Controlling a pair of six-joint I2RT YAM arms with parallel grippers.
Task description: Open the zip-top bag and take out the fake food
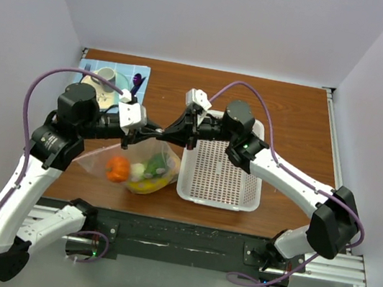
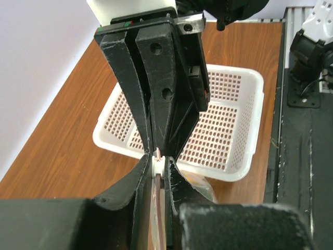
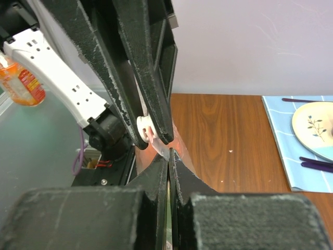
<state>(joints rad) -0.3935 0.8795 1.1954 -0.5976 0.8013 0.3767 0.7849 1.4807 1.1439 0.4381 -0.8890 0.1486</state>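
The zip-top bag (image 1: 102,157) hangs by its mouth between my two grippers, its body sagging to the table. Inside it show the fake food pieces: an orange (image 1: 117,168) piece, a white piece (image 1: 136,171), a green piece (image 1: 153,165) and a banana (image 1: 147,185). My left gripper (image 1: 157,133) (image 2: 158,167) is shut on the white zip slider (image 3: 145,129), with the pink zip strip (image 2: 157,208) running back between its fingers. Tip to tip against it, my right gripper (image 1: 177,130) (image 3: 169,159) is shut on the bag's clear top edge.
A white perforated basket (image 1: 217,201) (image 2: 229,114) stands on the wooden table just right of the bag. At the back left lies a blue placemat (image 1: 90,69) (image 3: 283,140) with a plate (image 1: 110,81) (image 3: 315,127) and purple cutlery (image 1: 137,82).
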